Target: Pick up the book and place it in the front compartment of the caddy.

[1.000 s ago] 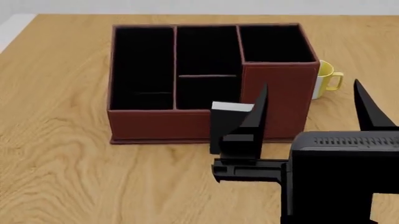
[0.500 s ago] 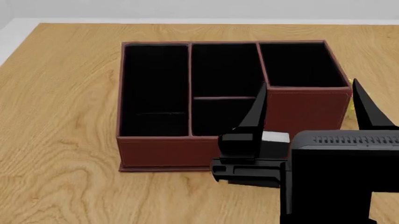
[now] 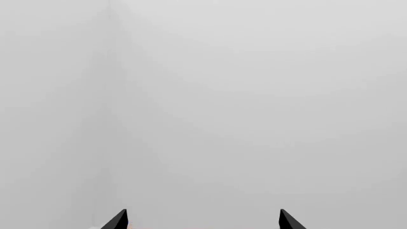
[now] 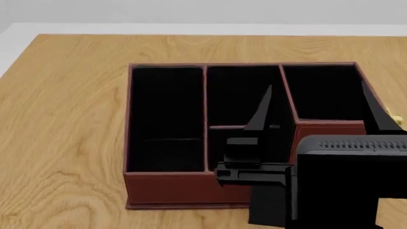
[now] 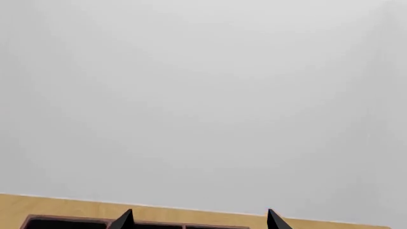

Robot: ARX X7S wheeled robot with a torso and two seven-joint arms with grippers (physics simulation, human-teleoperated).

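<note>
Right gripper [image 4: 316, 86] spread wide over the caddy [image 4: 167, 182], gripping nothing; book [image 4: 268, 206] low beside it.

The book seems to be the dark block showing under the gripper's body, just in front of the caddy's front wall and outside every compartment, not between the fingertips. It looks upright, long axis vertical; black on black hides its page edge. A yellow sliver [image 4: 397, 119] peeks past the caddy's right wall on the wooden table [image 4: 64, 119]. The left gripper [image 3: 202, 220] is also parted and empty, facing blank grey.
</note>
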